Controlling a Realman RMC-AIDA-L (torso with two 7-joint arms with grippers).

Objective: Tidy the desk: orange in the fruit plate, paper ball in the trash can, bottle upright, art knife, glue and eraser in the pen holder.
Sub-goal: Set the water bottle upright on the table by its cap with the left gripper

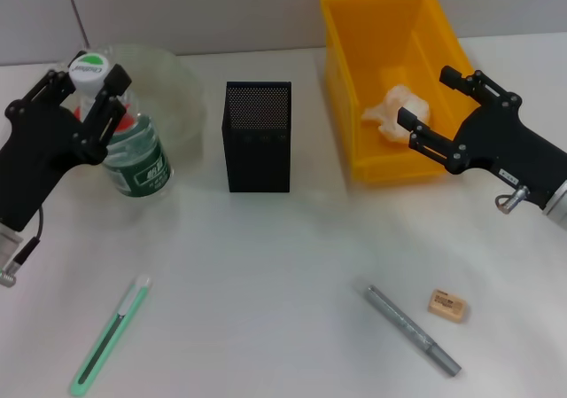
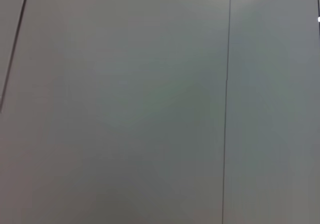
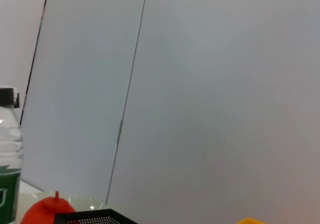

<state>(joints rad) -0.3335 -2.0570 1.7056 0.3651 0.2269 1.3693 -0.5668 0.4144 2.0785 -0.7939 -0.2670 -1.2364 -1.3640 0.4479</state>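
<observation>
Left gripper [image 1: 89, 97], at 10 o'clock, closed around the neck of the upright bottle [image 1: 133, 154] standing before the glass fruit plate [image 1: 177, 88] — orange [image 3: 45, 211] inside. Right gripper [image 1: 434, 105], at 2 o'clock, spread wide and empty over the yellow trash can [image 1: 345, 70]; paper ball [image 1: 394, 110] within. Art knife [image 1: 111, 331], glue [image 1: 412, 329] and eraser [image 1: 447, 305] lie at 6 o'clock — pen holder [image 1: 259, 136] central.

bottle [image 1: 135, 154] — green label, white print | cap logo — neither legible

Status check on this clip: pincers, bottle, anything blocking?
Left pincer shut on bottle, upright beside fruit plate. Right pincer open above trash can, paper ball inside. Nothing blocking.
</observation>
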